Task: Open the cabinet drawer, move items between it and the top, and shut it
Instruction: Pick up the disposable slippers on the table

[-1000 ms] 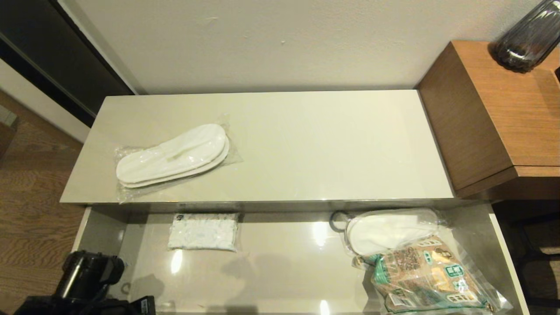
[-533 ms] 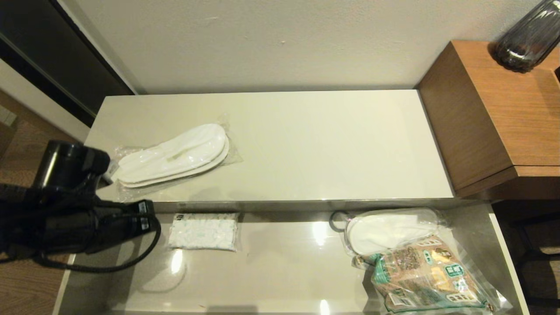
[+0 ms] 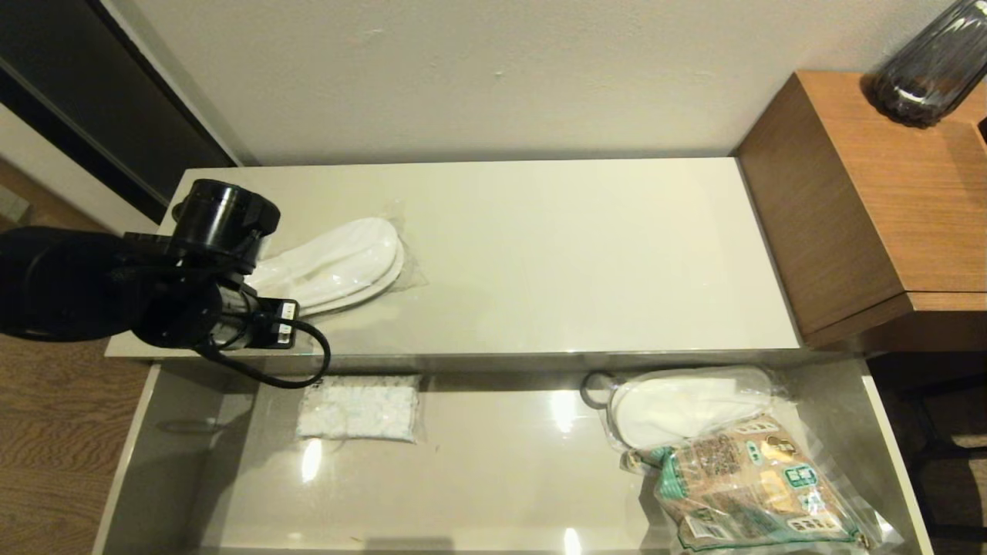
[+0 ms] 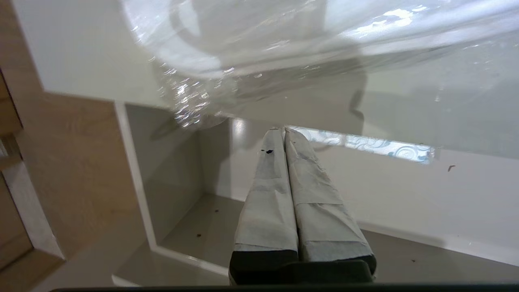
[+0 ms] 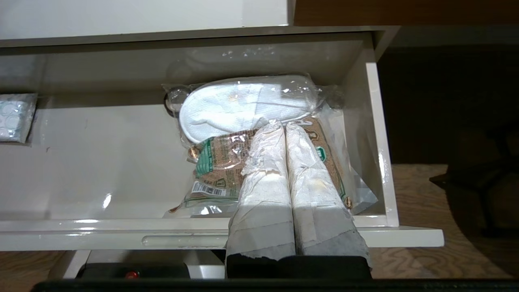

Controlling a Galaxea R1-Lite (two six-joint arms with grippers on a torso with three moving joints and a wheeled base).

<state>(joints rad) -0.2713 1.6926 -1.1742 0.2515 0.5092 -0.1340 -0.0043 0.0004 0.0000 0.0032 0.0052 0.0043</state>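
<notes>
I have the drawer (image 3: 493, 462) pulled fully out, and I use it as my landmark. Behind it, on the cabinet top (image 3: 540, 254), one bagged pair of slippers (image 3: 339, 266) lies toward the drawer's left end. A second bagged pair (image 5: 243, 105) sits inside the drawer at its right end, against the back wall, with a brown-and-green printed bag (image 3: 752, 486) overlapping its near edge. A small white packet (image 3: 358, 408) lies inside, left of the drawer's middle.

My left gripper (image 4: 284, 136) hovers above the drawer's left end, at the near edge of the top, its fingers pressed together and holding nothing. The crinkled bag edge is just beyond the tips.

I judge the step in hand to be picking up the pair on the top. To do it well I should spread the fingers before reaching, come in low over the bag's loose plastic margin, and pinch slipper and film together so it does not slide on the glossy surface.

My right gripper (image 5: 284, 125) waits above the drawer's right front, fingers together and empty.
</notes>
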